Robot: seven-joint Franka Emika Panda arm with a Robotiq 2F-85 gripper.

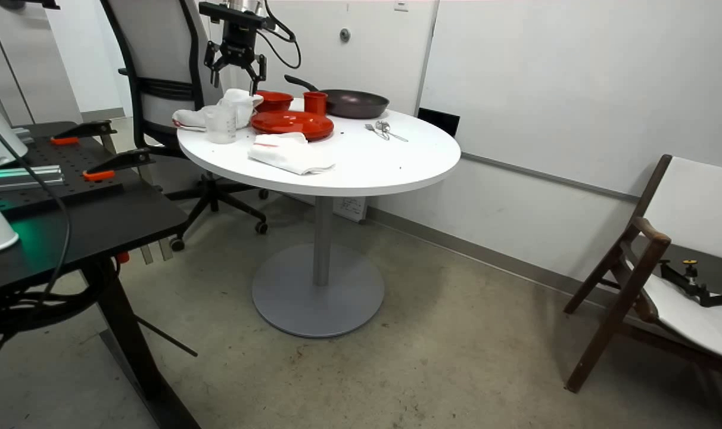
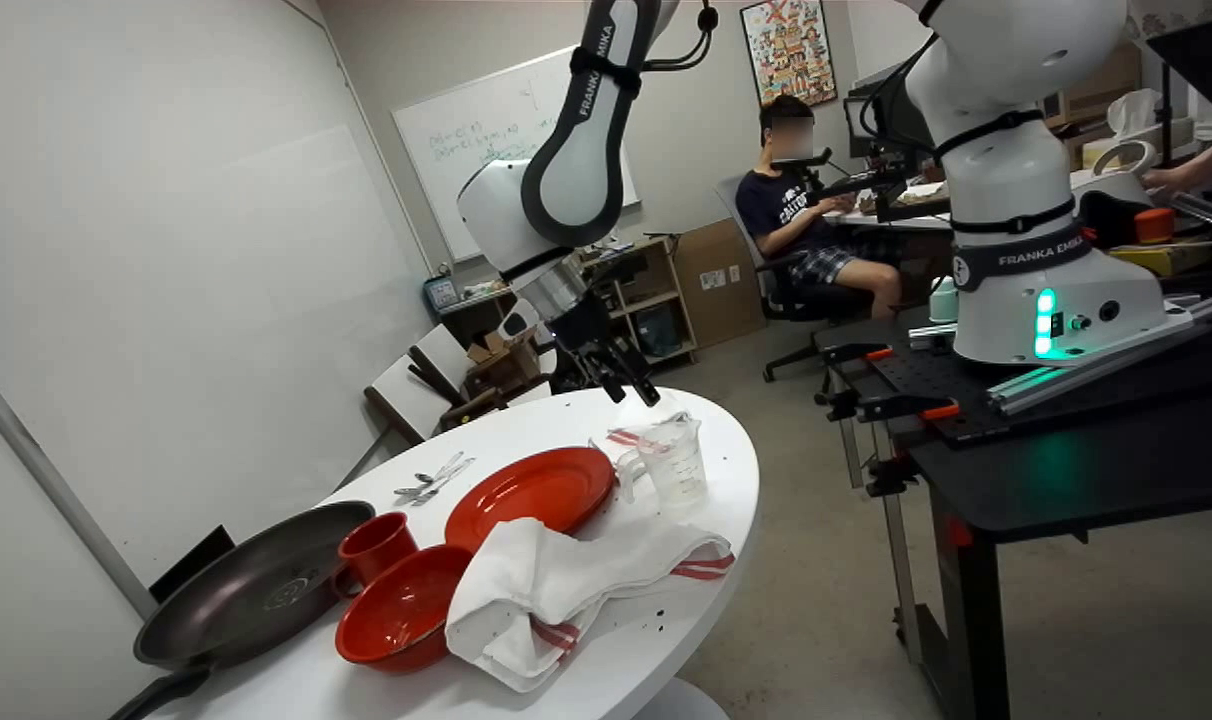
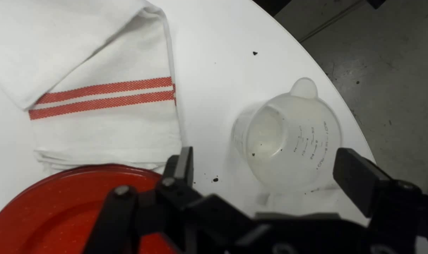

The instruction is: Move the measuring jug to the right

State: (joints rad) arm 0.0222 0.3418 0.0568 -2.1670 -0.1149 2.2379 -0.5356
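The measuring jug (image 3: 295,141) is clear plastic with dark scale marks. It stands upright on the white table near the rim, and it shows in both exterior views (image 1: 221,125) (image 2: 680,465). My gripper (image 3: 265,153) is open and empty. It hangs above the jug, apart from it, in both exterior views (image 1: 235,84) (image 2: 634,393). In the wrist view the jug's mouth shows between and ahead of the two fingers. The jug's handle (image 2: 628,474) points toward the red plate.
A red plate (image 2: 526,492) and white towels (image 2: 566,580) (image 1: 289,152) lie close beside the jug. A red bowl (image 2: 406,610), red mug (image 2: 378,547), dark pan (image 2: 266,590) and cutlery (image 2: 434,482) are farther off. The table's rim (image 3: 327,76) is near the jug.
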